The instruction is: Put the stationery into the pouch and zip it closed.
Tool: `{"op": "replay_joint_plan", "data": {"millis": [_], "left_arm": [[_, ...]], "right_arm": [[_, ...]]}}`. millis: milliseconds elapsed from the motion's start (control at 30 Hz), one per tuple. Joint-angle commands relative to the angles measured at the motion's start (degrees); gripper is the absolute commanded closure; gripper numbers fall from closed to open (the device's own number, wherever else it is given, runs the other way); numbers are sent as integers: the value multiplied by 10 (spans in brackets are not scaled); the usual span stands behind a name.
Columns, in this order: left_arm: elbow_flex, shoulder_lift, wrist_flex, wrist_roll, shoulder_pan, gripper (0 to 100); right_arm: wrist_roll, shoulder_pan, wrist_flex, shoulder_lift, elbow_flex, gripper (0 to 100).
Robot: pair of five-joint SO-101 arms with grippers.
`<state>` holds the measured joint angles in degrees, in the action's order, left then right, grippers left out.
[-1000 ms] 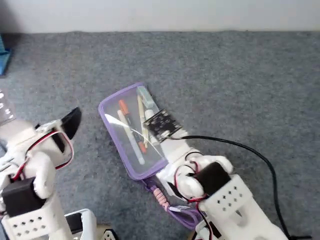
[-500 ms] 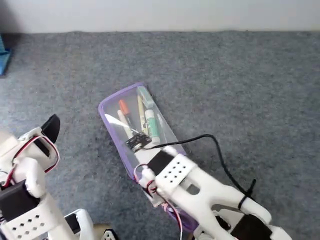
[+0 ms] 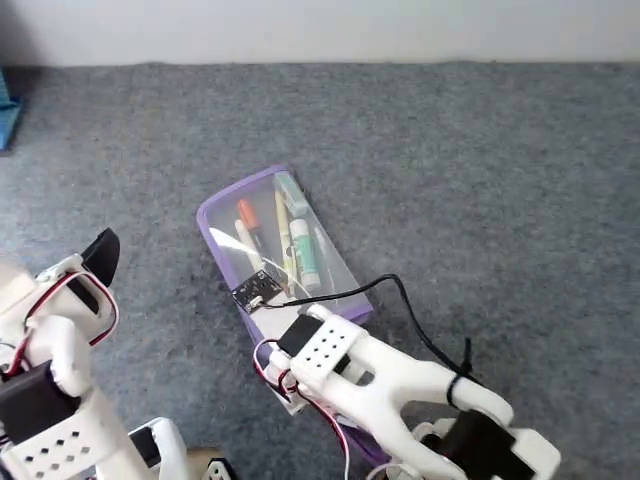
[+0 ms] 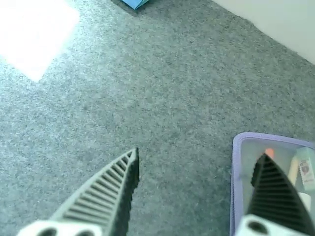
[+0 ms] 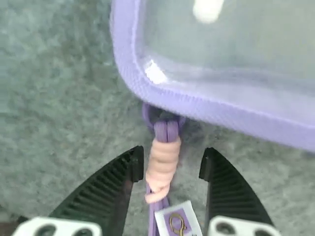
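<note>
Pouch (image 3: 275, 250): clear with purple edging, lying aslant at the centre of the high view on the grey table (image 3: 480, 180). Stationery (image 3: 300, 255) is inside: pens and markers, one orange-tipped, one green and white.

Right arm lies across the lower centre of the high view and covers the pouch's lower end. Right pincer (image 5: 172, 155): jaws partly apart, straddling the pull cord (image 5: 162, 162), a pink-wrapped purple loop coming off the pouch's corner. One finger sits just beside the wrap, the other stands clear of it; not clamped. A small tag (image 5: 174, 223) sits on the cord nearer the wrist.

Left arm is at the lower left of the high view, well apart from the pouch. Left pincer (image 4: 198, 157): wide, holding nothing, above bare table, with the pouch's purple corner behind one fingertip.
</note>
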<state>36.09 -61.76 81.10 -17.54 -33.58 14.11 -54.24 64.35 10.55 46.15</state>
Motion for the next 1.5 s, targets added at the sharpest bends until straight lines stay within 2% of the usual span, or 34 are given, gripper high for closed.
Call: {"op": "replay_joint_plan", "data": {"millis": [0,200,400,500,600,767,900,1067,1233,1467], "left_arm": [[-3,-10,-11,-6,-4,650],[-3,-10,-11,-6,-4,650],[-3,-10,-11,-6,-4,650],[-3,-10,-11,-6,-4,650],[-3,-10,-11,-6,-4,650],[-2,-10,3,2,2,650],[15,-10,37,73,51,650],[49,-10,34,135,108,649],[47,-10,34,168,197,648],[50,-10,2,164,344,648]], "right_arm": [[4,-4,-26,-25,-2,815],[4,-4,-25,-80,-1,820],[4,-3,-17,-94,0,995],[5,-4,12,-94,0,969],[5,1,36,-80,-4,990],[0,58,73,65,-4,991],[-78,116,87,233,-4,991],[-168,169,87,385,-11,991],[-176,193,80,463,-13,991],[-179,192,66,497,-82,991]]}}
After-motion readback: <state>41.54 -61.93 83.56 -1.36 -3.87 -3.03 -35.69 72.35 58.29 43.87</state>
